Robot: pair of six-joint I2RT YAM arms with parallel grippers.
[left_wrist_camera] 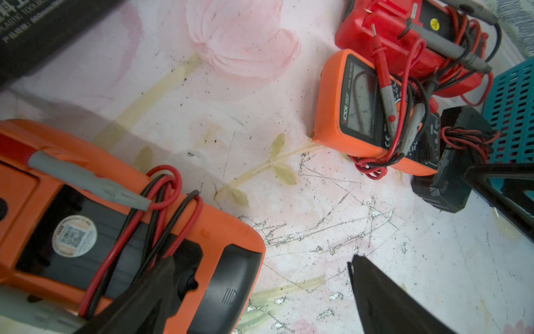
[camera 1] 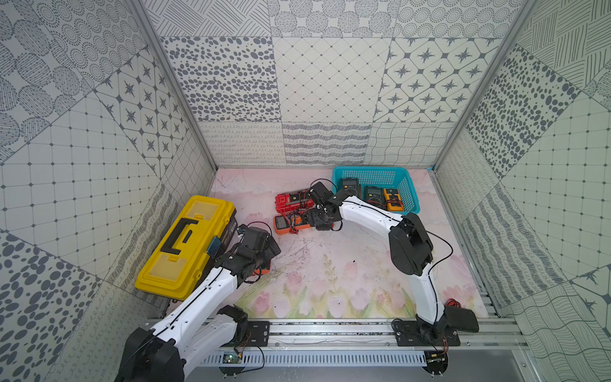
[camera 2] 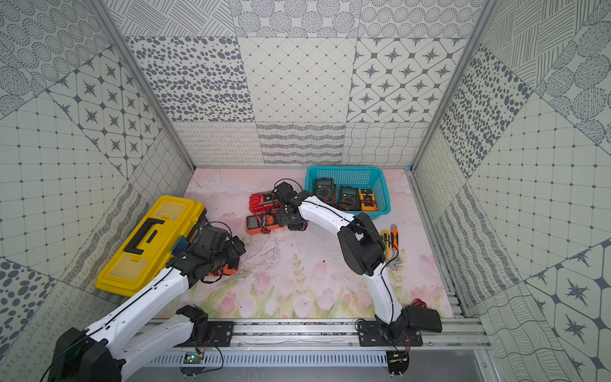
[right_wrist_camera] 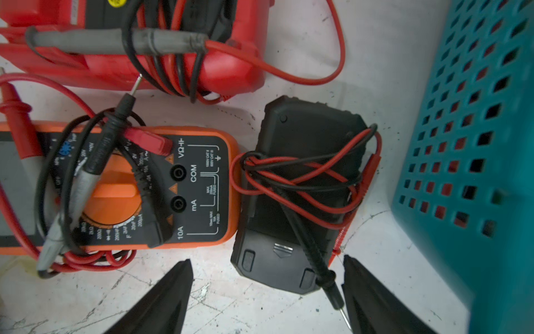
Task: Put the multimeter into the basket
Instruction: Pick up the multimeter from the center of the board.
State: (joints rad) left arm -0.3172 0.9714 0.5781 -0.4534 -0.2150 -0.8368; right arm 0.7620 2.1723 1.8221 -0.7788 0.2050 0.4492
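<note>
**Black multimeter on the table, between the spread fingers of the right gripper**

At the left edge of the table lies a yellow toolbox, closed. Just beside it is the left gripper, with its fingers wide apart. One finger is over the back of a face-down orange multimeter and the other is over bare table. I cannot tell if the first finger touches it.

Toward the middle of the back edge a red multimeter lies with a face-up orange multimeter just in front of it. Both have their leads wound around them.

The black multimeter lies face down on the table with red and black leads wrapped around it. It is right against the end of the face-up orange multimeter and near the outer wall of the basket, not inside it. The right gripper is at its near end with the fingers spread, one on each side, and no grip shows in the wrist view.

The basket stands in the back right corner and holds three multimeters. Some hand tools lie near the right edge, and a black pouch is at the front right corner.
</note>
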